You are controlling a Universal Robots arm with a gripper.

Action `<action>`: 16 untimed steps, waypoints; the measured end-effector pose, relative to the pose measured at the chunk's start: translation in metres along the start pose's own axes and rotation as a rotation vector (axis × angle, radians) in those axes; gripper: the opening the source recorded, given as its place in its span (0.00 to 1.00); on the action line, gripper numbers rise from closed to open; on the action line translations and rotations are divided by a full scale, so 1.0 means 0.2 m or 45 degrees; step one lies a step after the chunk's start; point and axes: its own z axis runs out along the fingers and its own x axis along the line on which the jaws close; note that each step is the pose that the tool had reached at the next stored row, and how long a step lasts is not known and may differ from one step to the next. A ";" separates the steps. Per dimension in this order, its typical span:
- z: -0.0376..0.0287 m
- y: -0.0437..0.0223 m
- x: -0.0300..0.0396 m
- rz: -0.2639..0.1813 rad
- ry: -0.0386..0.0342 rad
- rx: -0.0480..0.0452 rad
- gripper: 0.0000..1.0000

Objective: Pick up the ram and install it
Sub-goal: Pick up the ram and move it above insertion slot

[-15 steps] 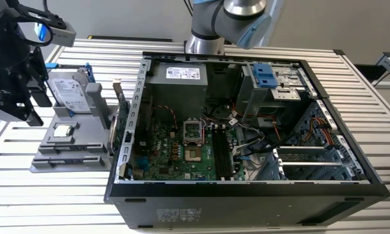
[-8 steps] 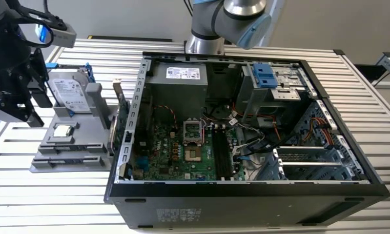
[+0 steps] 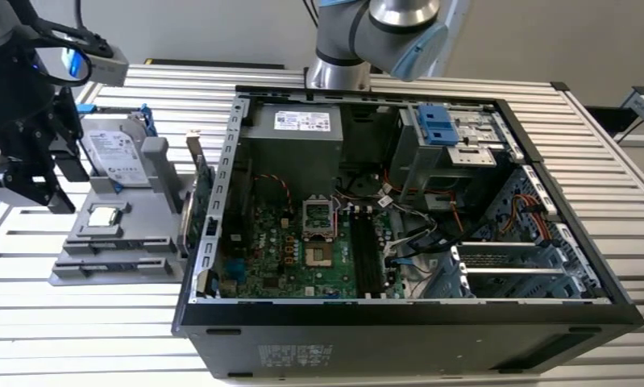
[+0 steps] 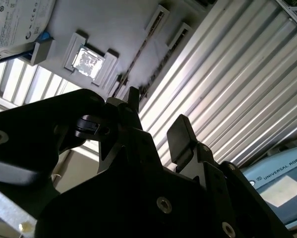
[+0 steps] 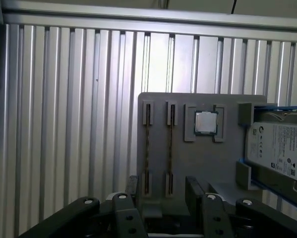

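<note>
While the end effector (image 5: 161,182) hangs over a grey tray (image 5: 198,163), its two black fingers (image 5: 192,184) stand spread apart with nothing pinched between them; the second wrist view shows the same gap, with the tray and the slatted counter (image 3: 85,322) showing beyond it. The ram (image 5: 170,148) stands on its long edge in a narrow groove of the tray, so only a thin dark line of it can be made out and its faces are hidden. A second stick (image 5: 147,148) stands the same way in the groove just beside it. The near ends of both grooves are partly covered by the fingers in the first wrist view.

Beside the grooves, a square processor chip (image 5: 206,122) lies flat in its own recess. A hard drive (image 5: 279,148) sits at the tray's far side, cut off by the picture's edge.

In the exterior view the tray lies on the counter at the exterior view's left, just beside an open computer case (image 3: 408,322) that lies on its side. Its green circuit board (image 3: 300,250) faces up among tangled cables. The black end effector there is partly cut off at the picture's edge, and the arm (image 3: 392,32) is cut off at the top.
</note>
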 end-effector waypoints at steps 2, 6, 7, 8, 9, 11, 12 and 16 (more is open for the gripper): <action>0.014 0.000 0.000 0.000 0.0000 0.000 1.00; 0.048 -0.001 0.001 0.000 0.0000 0.000 1.00; 0.054 -0.001 0.001 0.000 0.0001 0.000 1.00; 0.061 -0.001 0.001 0.000 0.0001 0.000 1.00; 0.068 -0.001 0.001 0.000 0.0000 0.000 1.00; 0.081 -0.002 0.001 0.000 0.0000 0.000 1.00; 0.088 -0.002 0.001 -0.001 0.0000 0.000 1.00; 0.111 -0.002 0.002 -0.001 0.0000 0.000 1.00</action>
